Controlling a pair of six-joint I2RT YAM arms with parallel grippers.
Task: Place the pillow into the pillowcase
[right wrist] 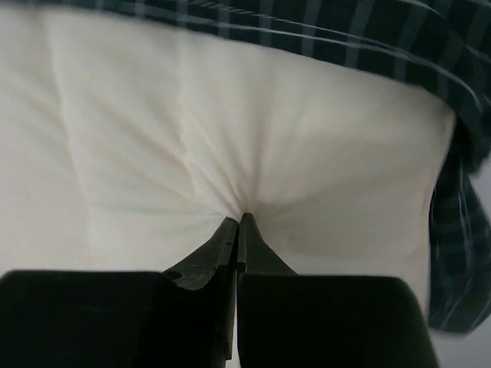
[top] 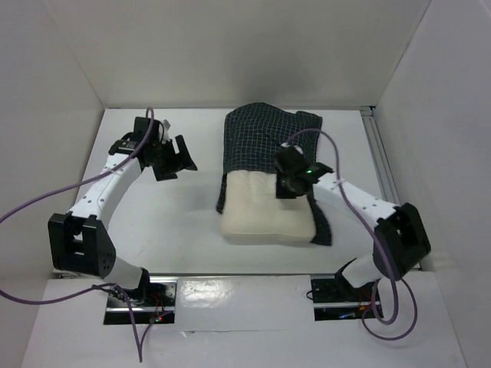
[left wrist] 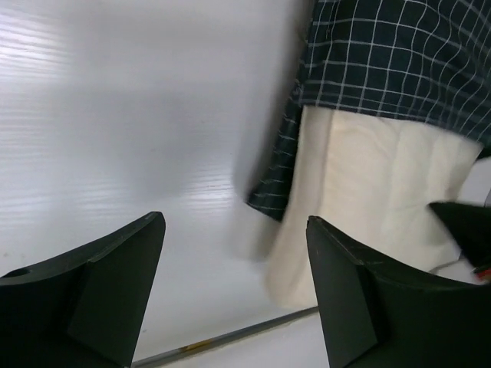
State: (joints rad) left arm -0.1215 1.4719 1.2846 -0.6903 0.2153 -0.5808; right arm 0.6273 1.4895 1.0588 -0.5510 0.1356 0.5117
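Right gripper [right wrist: 239,222], pinching pillow [right wrist: 153,138] fabric: push toward the far bench edge, deeper into the pillowcase [top: 261,138]. Left gripper [left wrist: 234,222], spread: first anchor the pillowcase hem.

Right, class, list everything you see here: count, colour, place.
pillow: one, cream, centre, far end inside pillowcase
pillowcase: one, dark navy check, over pillow's far end
table: one, white, under everything
walls: three, white, around table
rail: one, silver, table's right edge
cables: two, purple, looping at both sides
arms: two, white and black, near edge
left gripper: one, black, open over bare table
right gripper: one, black, shut, pinching pillow's top
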